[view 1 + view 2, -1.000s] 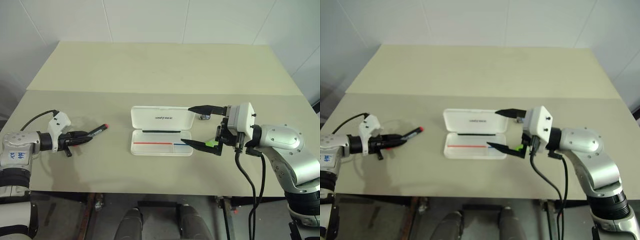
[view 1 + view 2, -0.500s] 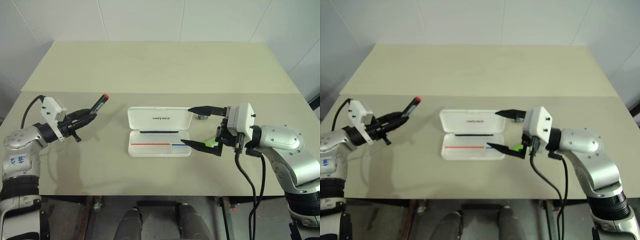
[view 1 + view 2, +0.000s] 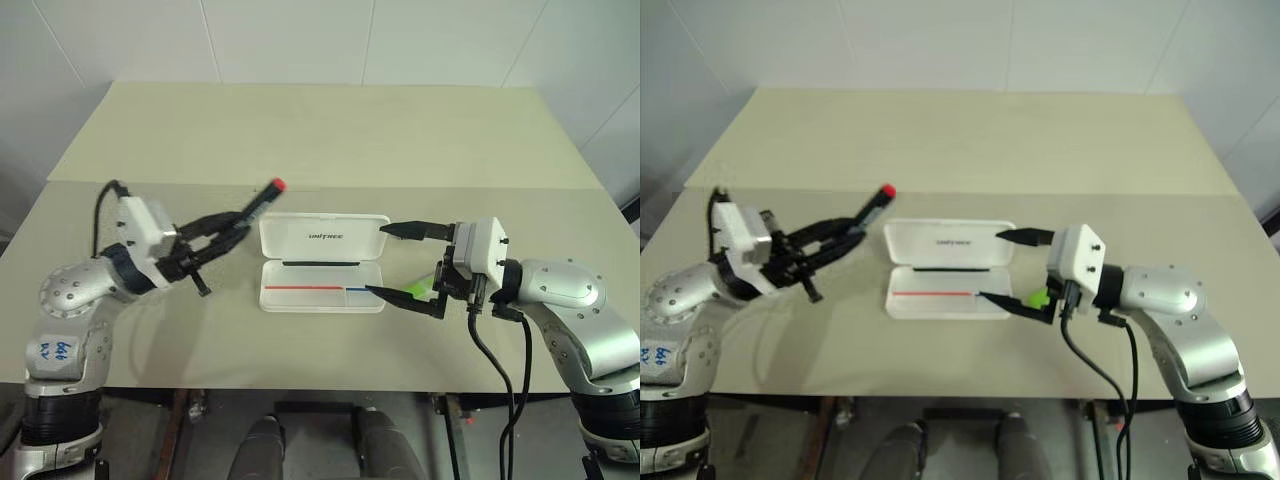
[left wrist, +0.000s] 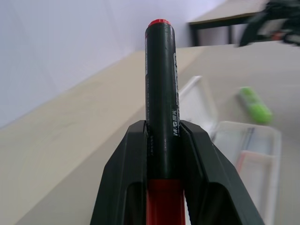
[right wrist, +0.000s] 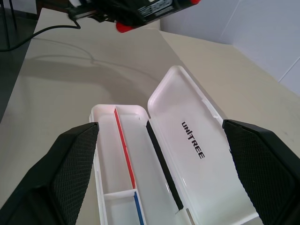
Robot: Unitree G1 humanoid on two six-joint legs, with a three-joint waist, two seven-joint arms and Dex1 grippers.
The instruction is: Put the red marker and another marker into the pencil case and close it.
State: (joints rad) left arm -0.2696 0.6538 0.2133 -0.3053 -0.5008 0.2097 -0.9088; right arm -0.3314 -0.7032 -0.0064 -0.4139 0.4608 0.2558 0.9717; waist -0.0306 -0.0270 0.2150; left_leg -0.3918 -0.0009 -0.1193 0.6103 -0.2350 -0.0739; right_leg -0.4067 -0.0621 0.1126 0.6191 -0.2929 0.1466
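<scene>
Left gripper (image 3: 222, 240) pinching the red marker (image 3: 252, 209) by its barrel, red tip raised toward the pencil case (image 3: 322, 262), likely for carrying in. Case lying open mid-table, tray bare, lid flat behind. Just right of the tray, another marker (image 3: 1038, 297) on the table between the widely spread fingers of the right gripper (image 3: 393, 262), seemingly poised to grasp

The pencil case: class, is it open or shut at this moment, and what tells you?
Open. The pencil case has its lid folded back flat on the table, the UNITREE lettering facing up, and the striped tray lies bare with no marker in it.
</scene>
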